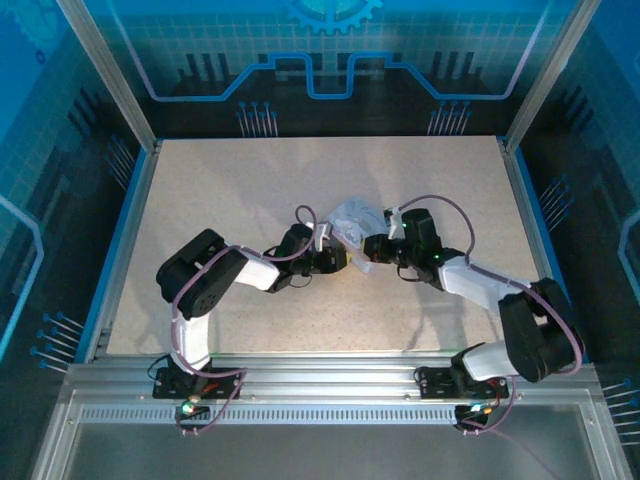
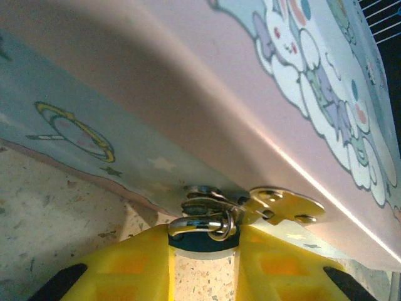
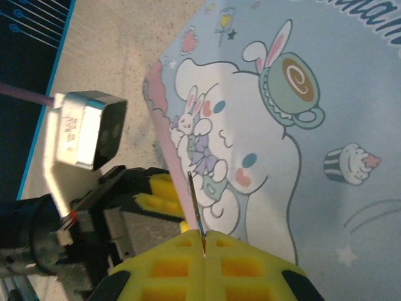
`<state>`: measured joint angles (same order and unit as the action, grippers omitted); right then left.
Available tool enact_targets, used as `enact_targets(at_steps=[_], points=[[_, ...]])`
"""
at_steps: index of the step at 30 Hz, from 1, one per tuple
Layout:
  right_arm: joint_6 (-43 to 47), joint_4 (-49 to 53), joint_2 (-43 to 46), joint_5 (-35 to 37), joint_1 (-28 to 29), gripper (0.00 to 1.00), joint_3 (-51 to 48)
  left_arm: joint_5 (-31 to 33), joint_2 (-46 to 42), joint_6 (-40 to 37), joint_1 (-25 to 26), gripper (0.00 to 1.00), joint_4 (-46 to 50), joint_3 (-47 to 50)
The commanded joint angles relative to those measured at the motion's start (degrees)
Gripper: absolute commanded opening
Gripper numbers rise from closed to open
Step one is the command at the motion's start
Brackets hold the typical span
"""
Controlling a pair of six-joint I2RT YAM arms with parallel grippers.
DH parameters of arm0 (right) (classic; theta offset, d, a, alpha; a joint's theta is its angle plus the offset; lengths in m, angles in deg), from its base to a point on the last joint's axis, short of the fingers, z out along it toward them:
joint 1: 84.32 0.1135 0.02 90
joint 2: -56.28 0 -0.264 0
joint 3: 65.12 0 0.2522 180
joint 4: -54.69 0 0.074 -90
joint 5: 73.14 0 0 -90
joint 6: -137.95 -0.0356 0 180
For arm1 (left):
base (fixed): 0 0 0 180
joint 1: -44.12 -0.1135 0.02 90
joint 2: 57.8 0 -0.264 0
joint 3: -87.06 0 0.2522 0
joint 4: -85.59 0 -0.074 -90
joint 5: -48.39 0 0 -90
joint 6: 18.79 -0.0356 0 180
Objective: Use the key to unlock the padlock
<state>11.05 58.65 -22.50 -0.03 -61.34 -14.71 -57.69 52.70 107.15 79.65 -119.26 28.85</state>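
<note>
At the bottom of the right wrist view, the right gripper (image 3: 205, 243) has its yellow pads pressed together on the key (image 3: 195, 207). The thin blade sticks up from the seam toward the tin (image 3: 301, 157), likely held low so the tip is free for a keyhole. At the bottom of the left wrist view, the left gripper (image 2: 204, 251) pinches the padlock (image 2: 202, 221) between its pads, seemingly to steady it. The padlock sits at the tin's lower edge, beside a brass hasp (image 2: 285, 204). In the top view, both grippers face each other mid-frame on the table (image 1: 250, 180), just below the tin. I judge the key is not yet inserted
</note>
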Motion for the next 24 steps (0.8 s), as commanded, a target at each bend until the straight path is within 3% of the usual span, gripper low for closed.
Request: enact_targets(at_steps=[1, 7, 16, 24], points=[[3.5, 1.3, 4.9, -0.4, 0.3, 0.0, -2.3, 0.7, -3.1, -0.3, 0.3, 0.26, 0.4, 0.3], [7.3, 4.6, 8.3, -5.6, 1.6, 0.0, -3.8, 0.5, -4.7, 1.2, 0.6, 0.25, 0.1, 0.6], [8.8, 6.7, 5.8, -2.4, 5.1, 0.0, -4.1, 0.8, -6.0, 0.7, 0.8, 0.24, 1.7, 0.5], [11.2, 8.6, 3.8, 1.8, 2.3, 0.0, -2.0, 0.8, -6.6, 0.3, 0.8, 0.24, 2.7, 0.3]])
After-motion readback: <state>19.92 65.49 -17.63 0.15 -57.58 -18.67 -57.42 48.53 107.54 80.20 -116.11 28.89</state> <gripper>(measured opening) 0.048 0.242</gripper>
